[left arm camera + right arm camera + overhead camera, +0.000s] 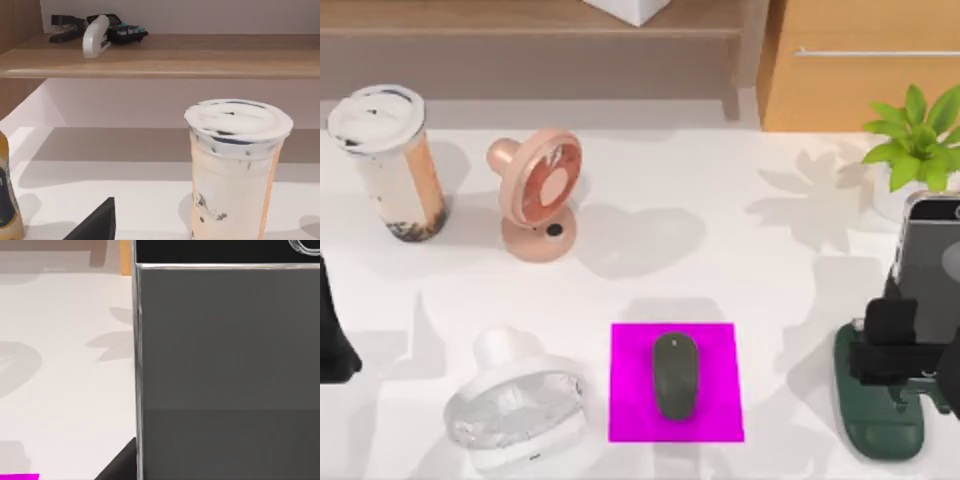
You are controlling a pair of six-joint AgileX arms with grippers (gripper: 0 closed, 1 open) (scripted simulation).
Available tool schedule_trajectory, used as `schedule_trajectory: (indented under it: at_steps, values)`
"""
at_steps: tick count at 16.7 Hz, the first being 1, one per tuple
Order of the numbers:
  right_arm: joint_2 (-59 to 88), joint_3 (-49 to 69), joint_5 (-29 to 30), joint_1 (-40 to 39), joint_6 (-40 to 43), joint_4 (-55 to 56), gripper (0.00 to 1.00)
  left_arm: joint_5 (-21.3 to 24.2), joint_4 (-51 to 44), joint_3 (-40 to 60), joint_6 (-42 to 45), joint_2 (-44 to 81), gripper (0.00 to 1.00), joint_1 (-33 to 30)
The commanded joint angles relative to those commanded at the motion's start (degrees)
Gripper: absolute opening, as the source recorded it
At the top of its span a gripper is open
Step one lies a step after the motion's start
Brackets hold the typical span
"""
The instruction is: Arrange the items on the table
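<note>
The dark-screened, pale-edged smartphone (pixel 932 250) is gripped upright by the right gripper (pixel 892 345), directly above the dark green stand (pixel 880 420).

White table (pixel 720 200), drink cup (pixel 390 165), two fans, magenta mat (pixel 720 385), green stand (pixel 880 420), plant (pixel 920 140)

pink fan (pixel 538 193) upright beside my cup, back left | white fan (pixel 516 412) lying front left | magenta mat (pixel 720 385) front centre | green stand (pixel 878 410) front right | plant (pixel 918 140) back right | stapler (pixel 96 36) on shelf (pixel 200 55)
</note>
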State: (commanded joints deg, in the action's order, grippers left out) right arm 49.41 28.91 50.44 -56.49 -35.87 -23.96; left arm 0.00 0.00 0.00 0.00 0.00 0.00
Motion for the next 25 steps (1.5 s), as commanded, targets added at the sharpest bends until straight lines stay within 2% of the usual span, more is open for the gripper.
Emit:
schedule_trajectory:
  at_steps: [3,16,25]
  values:
    - [0.0,0.0,0.0,0.0,0.0,0.0,0.0,0.0,0.0,0.0,0.0,0.0,1.0,0.0]
    - [0.0,0.0,0.0,0.0,0.0,0.0,0.98,0.0,0.0,0.0,0.0,0.0,1.0,0.0]
    - [-0.03,0.01,0.0,-0.03,-0.01,-0.01,1.0,0.0,0.0,0.0,0.0,0.0,1.0,0.0]
